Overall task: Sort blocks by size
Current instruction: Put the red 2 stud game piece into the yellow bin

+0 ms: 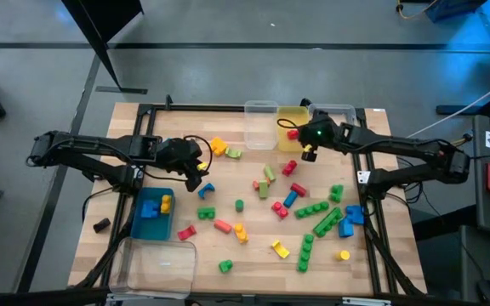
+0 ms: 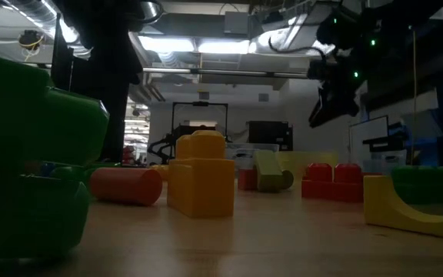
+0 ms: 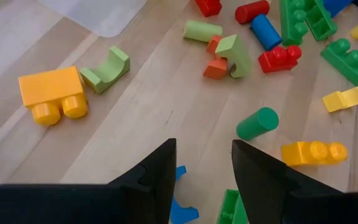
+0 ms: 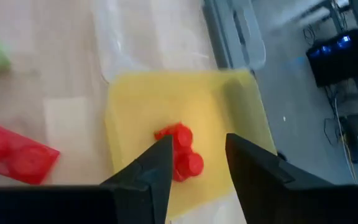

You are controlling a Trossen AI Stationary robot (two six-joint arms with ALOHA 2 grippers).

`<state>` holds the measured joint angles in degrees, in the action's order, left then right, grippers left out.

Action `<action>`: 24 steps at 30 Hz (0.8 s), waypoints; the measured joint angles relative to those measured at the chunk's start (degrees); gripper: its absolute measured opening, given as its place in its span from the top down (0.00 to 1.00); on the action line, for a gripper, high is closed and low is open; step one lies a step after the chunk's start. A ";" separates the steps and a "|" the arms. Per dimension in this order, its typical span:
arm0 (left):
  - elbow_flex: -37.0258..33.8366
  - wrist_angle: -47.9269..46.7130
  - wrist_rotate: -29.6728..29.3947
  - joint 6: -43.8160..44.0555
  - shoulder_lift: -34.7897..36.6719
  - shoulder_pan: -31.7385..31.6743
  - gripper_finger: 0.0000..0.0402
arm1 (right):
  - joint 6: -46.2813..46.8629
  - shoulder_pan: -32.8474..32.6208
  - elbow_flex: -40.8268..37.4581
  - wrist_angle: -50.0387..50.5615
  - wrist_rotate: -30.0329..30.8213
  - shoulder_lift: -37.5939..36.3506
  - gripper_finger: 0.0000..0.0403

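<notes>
Right tool (image 1: pixel 308 153) hangs over the yellow bin (image 1: pixel 293 117) at the far edge of the counter (image 1: pixel 253 246), fingers parted and holding nothing. Its wrist view looks straight down between those fingers at a small red block (image 4: pixel 180 158) lying on the bin floor, directly under the gap. I judge that block has been dropped here on purpose: the bin seems to collect one size class, and the tool sits high above the rim so the piece falls clear of the walls.

Left tool (image 1: pixel 196 170) waits high over the near-left part of the counter, beside the blue bin (image 1: pixel 143 228), which already holds a blue block (image 1: pixel 150 208) and a yellow one (image 1: pixel 166 203). Its fingers stand moderately apart and empty, with a blue arch piece (image 3: pixel 180 205) below them, so that is probably its next target.

Most blocks remain loose on the wood between the bins: long green bars (image 1: pixel 315 208) toward the right, a green cylinder (image 3: pixel 257 123), an orange-yellow brick (image 3: pixel 52 93) and a pale green arch (image 3: pixel 106 68) near the left tool. Three clear bins, two at the far edge (image 1: pixel 260 123) and one at the near-left corner (image 1: pixel 156 262), look empty. Sorting appears to be at an early stage, with the bins set at the counter's rim so each arm can reach its own.
</notes>
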<state>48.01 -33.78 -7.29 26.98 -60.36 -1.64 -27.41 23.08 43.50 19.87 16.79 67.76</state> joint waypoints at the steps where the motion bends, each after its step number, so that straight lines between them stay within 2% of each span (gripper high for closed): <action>1: 0.00 0.02 0.00 0.00 0.00 0.01 0.65 | 0.02 -0.87 1.29 1.59 -0.61 -0.01 0.63; 5: 0.00 0.00 0.00 0.00 0.00 0.00 0.65 | 0.05 -4.54 5.42 7.17 -7.39 -0.02 0.62; 8: 0.00 0.00 0.00 -0.02 0.00 0.00 0.65 | -0.94 -6.53 6.00 8.97 -14.36 -0.06 0.62; 11: 0.00 0.00 0.00 -0.41 0.00 0.01 0.65 | -4.10 -8.19 5.64 10.44 -18.55 0.47 0.62; 24: -0.02 0.02 0.00 -0.61 0.00 0.01 0.65 | -4.86 -10.08 5.50 11.31 -20.46 13.08 0.62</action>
<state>47.99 -33.76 -7.29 26.38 -60.36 -1.63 -32.27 12.99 48.99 31.18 -3.67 80.84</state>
